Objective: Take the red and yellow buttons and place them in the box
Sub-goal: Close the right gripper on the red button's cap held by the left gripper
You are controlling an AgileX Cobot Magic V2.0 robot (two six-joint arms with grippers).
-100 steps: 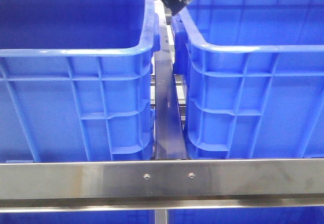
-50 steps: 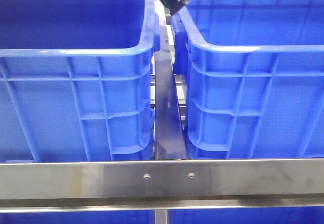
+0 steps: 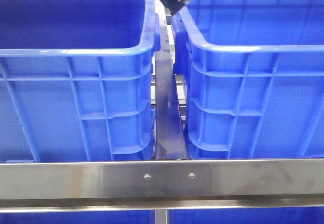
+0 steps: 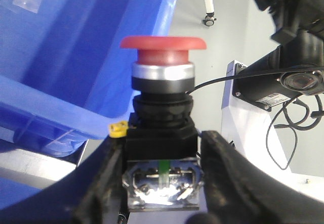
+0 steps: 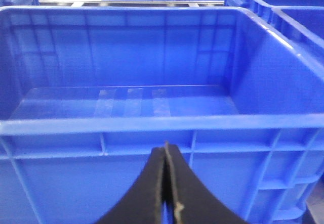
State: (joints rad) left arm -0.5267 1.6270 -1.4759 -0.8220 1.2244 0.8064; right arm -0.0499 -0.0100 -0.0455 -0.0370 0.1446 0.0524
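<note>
Gripping a red push-button (image 4: 163, 49), the left gripper (image 4: 161, 183) is seen in the left wrist view with its two black fingers (image 4: 106, 183) pressed against either side of the button's black square base. The button is held upright, its red mushroom cap above a silver collar, with metal contacts visible at the bottom of the housing. A small yellow tab (image 4: 117, 128) is seen just beside the base. A blue crate wall (image 4: 76, 57) is seen close behind the button.

In the right wrist view, the right gripper (image 5: 166, 193) is shown with its black fingers pressed together, nothing held between them, in front of a deep blue box (image 5: 126, 125).

In the front view, two blue crates (image 3: 76, 57) (image 3: 253, 62) are seen side by side, separated by a metal rail (image 3: 167, 118), behind a steel bar (image 3: 162, 178). No yellow button can be made out.
</note>
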